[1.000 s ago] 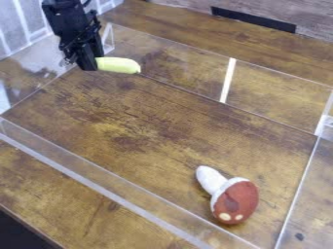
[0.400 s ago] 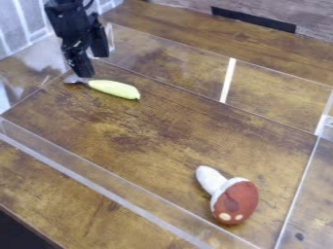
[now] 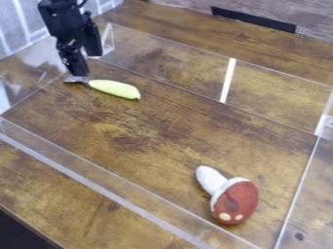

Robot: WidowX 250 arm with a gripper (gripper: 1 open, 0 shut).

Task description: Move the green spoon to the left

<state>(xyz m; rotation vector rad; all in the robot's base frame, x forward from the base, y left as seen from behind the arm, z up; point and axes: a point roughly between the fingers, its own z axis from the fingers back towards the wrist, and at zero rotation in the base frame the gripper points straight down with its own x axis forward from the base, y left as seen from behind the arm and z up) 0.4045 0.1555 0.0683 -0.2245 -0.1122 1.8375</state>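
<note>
The green spoon [image 3: 112, 88] lies flat on the wooden table at the upper left, its yellow-green handle pointing right and its small silver bowl toward the left, under the gripper. My black gripper [image 3: 76, 68] hangs just above the bowl end, pointing down, open, with nothing between its fingers. It stands apart from the handle.
A toy mushroom [image 3: 228, 195] with a brown-red cap and white stem lies at the lower right. Clear acrylic walls [image 3: 228, 80] fence the wooden work area, with a low front rail [image 3: 92, 185] running diagonally across the near side.
The gripper let go of the green spoon and opened. The spoon dropped from the fingers onto the table and now lies flat. The gripper has lifted slightly and shifted a little left.
</note>
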